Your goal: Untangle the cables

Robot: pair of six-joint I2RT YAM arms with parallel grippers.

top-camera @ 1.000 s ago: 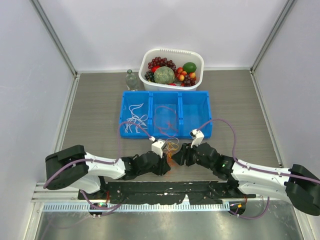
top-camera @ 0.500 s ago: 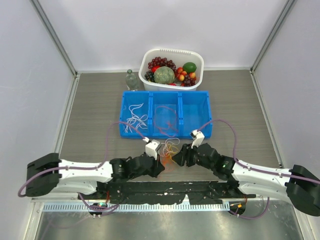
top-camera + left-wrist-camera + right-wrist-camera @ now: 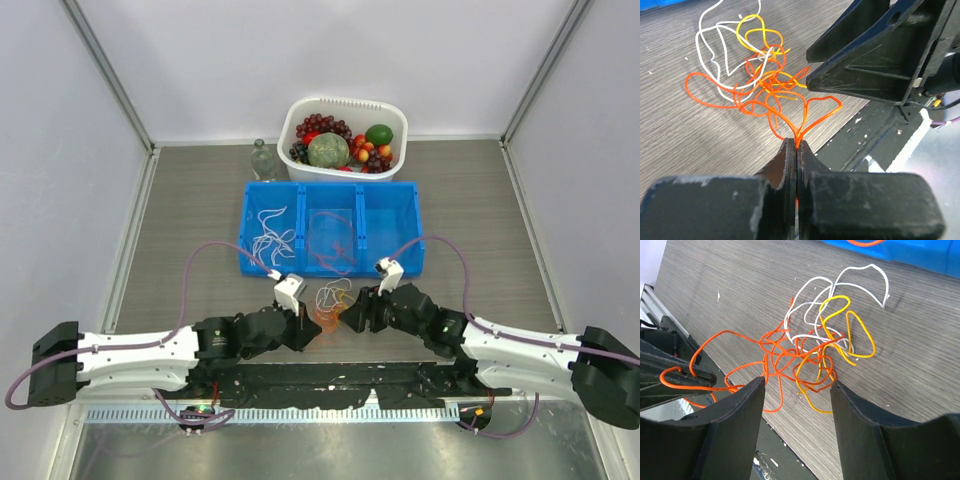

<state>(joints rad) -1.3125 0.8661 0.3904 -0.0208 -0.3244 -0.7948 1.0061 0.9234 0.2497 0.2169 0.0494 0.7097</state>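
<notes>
A tangle of cables (image 3: 333, 303) in white, orange-yellow and orange-red lies on the table just in front of the blue tray. In the left wrist view the tangle (image 3: 757, 75) spreads ahead of my left gripper (image 3: 797, 143), which is shut on a loop of the orange-red cable (image 3: 805, 117). My left gripper (image 3: 306, 326) sits at the tangle's near left. My right gripper (image 3: 797, 387) is open, its jaws wide apart over the near edge of the tangle (image 3: 815, 347), holding nothing. It sits at the tangle's near right (image 3: 350, 318).
A blue three-compartment tray (image 3: 412, 250) stands behind the tangle, with white cords (image 3: 270, 236) in its left bay and a red cord (image 3: 337, 248) in the middle. Behind it are a white basket (image 3: 395, 112) of fruit and a clear bottle (image 3: 263, 160). The black base rail (image 3: 330, 375) runs close in front of the grippers.
My left arm has lifted and moved slightly left with the orange-red cable in its jaws, stretching that cable out of the tangle. My right gripper has barely moved.
</notes>
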